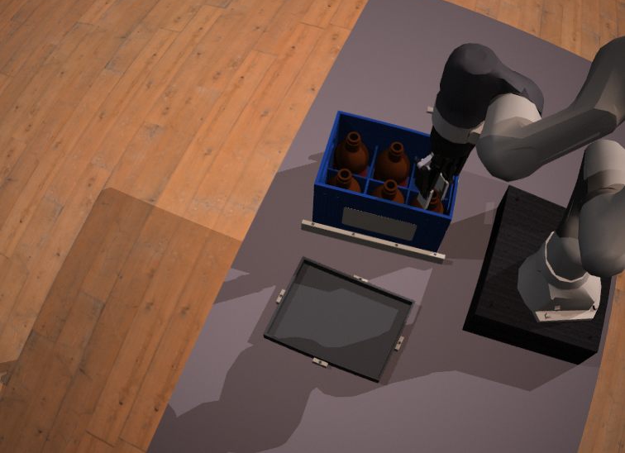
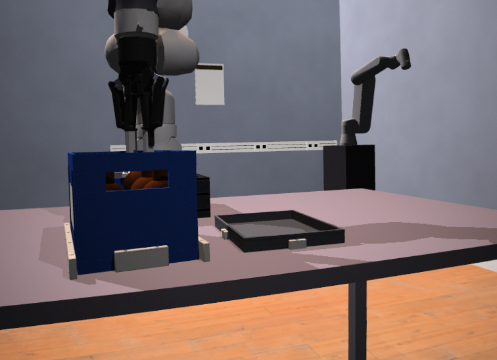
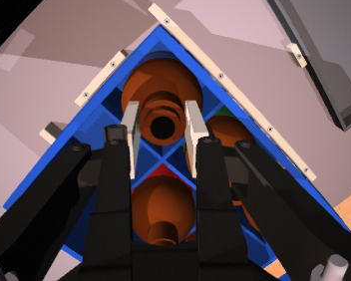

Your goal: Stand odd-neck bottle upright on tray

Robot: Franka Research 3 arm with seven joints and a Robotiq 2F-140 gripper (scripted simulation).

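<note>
The black two-finger gripper (image 3: 164, 125) reaches down into the blue plastic crate (image 1: 333, 208), its pale fingers clenched on the neck of a brown glass bottle (image 3: 164, 99) standing in the crate's corner cell. Four other brown bottles (image 1: 351, 151) stand in neighbouring cells. The shallow black tray (image 1: 292, 296) lies near the crate on the mauve table (image 2: 394, 210).

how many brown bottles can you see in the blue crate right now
5, all standing in the blue crate: two in the far row, two in the near row, and one in the near corner cell, gripped at the neck by the gripper.
</note>
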